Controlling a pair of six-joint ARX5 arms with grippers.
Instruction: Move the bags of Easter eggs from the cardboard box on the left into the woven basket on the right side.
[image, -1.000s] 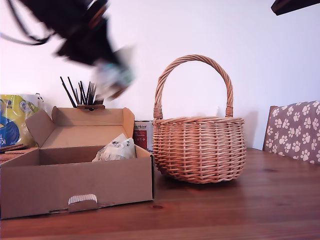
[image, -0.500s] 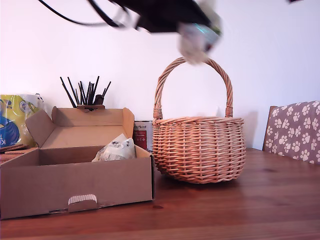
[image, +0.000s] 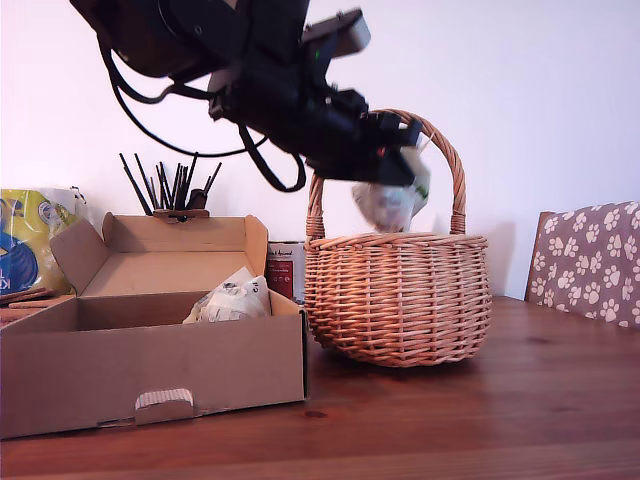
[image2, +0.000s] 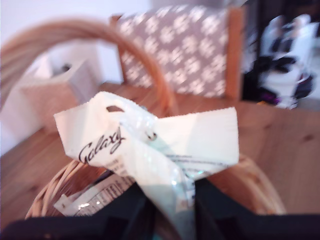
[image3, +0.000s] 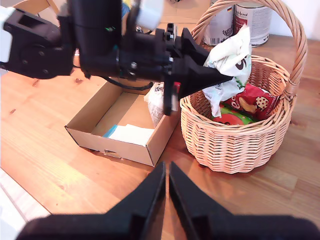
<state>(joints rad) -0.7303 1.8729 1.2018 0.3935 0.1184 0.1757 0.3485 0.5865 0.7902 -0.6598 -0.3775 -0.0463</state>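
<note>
The robot's first gripper (image: 405, 160) is pinching one bag of Easter eggs (image: 388, 203) tight by its top edge. The bag hangs down under the arched handle (image: 455, 175), right over the open mouth of the woven basket (image: 398, 300). I think it is held there so it will fall inside when the jaws let go, and not onto the table (image: 500, 420). Holding it by the top lets the heavy part dangle, so it can slip past the handle.

From the camera on that gripper, the bag fills the middle, with the word "Galaxy" on it and the basket rim just below.

The other arm's camera looks down from high up. Its second gripper (image3: 166, 176) holds nothing, and its two fingers are nearly touching. It hangs well away, maybe to keep out of the way. That view shows red and green packets (image3: 245, 107) already lying in the basket.

Another bag (image: 232, 297) sits in the cardboard box (image: 150, 375), leaning in the corner next to the basket. So the job is not done yet. That bag looks like the next one to fetch.
</note>
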